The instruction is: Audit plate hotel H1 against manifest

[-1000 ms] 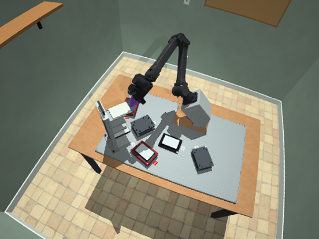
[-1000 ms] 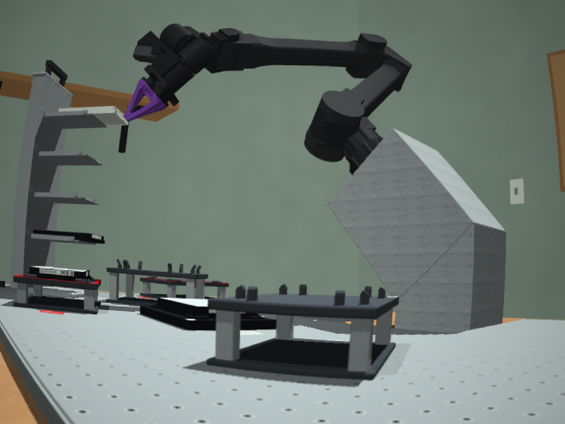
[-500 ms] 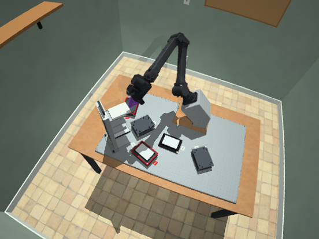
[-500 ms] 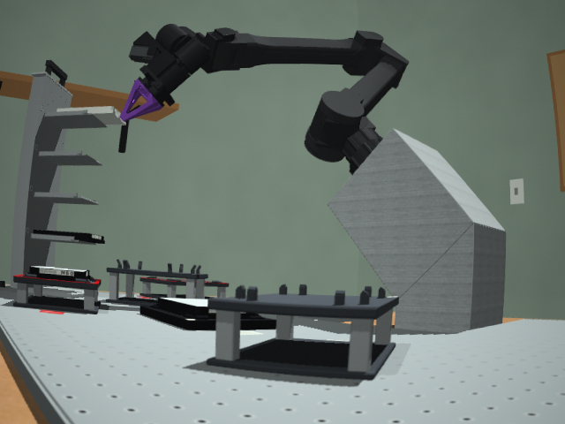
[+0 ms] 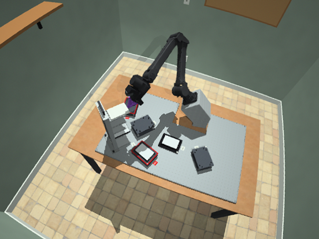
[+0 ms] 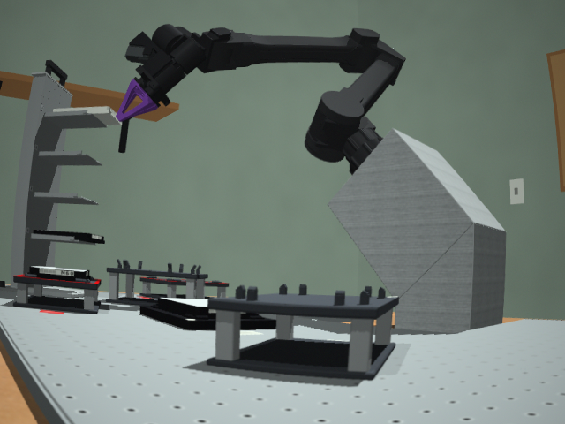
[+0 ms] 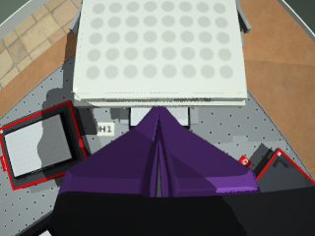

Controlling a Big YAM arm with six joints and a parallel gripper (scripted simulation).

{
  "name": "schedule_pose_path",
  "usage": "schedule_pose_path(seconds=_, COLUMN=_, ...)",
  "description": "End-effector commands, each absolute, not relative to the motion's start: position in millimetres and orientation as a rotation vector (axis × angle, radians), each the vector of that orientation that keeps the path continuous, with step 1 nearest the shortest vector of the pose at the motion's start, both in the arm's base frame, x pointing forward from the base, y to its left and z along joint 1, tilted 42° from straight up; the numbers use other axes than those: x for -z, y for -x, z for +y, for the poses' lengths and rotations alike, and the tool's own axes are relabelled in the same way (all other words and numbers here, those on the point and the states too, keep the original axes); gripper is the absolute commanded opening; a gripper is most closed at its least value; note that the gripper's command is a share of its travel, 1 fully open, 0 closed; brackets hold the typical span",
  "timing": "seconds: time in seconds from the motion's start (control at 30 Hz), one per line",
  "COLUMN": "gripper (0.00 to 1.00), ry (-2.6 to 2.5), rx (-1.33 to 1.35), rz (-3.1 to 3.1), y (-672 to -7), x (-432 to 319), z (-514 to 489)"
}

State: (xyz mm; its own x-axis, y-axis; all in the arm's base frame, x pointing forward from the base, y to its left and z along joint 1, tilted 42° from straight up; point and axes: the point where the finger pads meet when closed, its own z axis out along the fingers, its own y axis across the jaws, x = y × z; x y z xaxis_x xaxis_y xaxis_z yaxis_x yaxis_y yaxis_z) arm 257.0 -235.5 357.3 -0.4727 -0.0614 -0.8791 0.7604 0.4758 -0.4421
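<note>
The plate hotel H1 [image 6: 41, 182] stands at the left of the deck and also shows in the overhead view [image 5: 113, 124]. Its top slot holds a white plate [image 6: 82, 109], seen from above with its wells up in the wrist view [image 7: 159, 33]. The bottom slot holds a dark plate [image 6: 68, 234]. The two middle shelves look empty. My gripper [image 6: 122, 137] [image 7: 158, 117] is shut on nothing. It hangs just in front of the top plate's front end, close to it. A black-framed plate [image 5: 170, 142] lies on a low nest mid-deck.
A red-edged quarantine nest [image 5: 141, 157] near the hotel holds a plate [image 6: 56, 272]. The other red-edged nest [image 5: 131, 108] lies under my gripper. Two dark raised nests [image 5: 142, 125] [image 5: 202, 158] stand empty. The grey arm pedestal [image 5: 197, 107] is at the back.
</note>
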Motion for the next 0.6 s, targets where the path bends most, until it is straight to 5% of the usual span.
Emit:
schedule_pose_path(seconds=0.0, gripper=0.00, ry=-0.596, rx=1.121, rz=1.722, y=-261.8, x=-399.1, z=-240.0)
schedule_pose_path(seconds=0.57, gripper=0.00, ry=-0.597, rx=1.123, rz=1.721, y=-268.0, x=-404.1, z=-246.4)
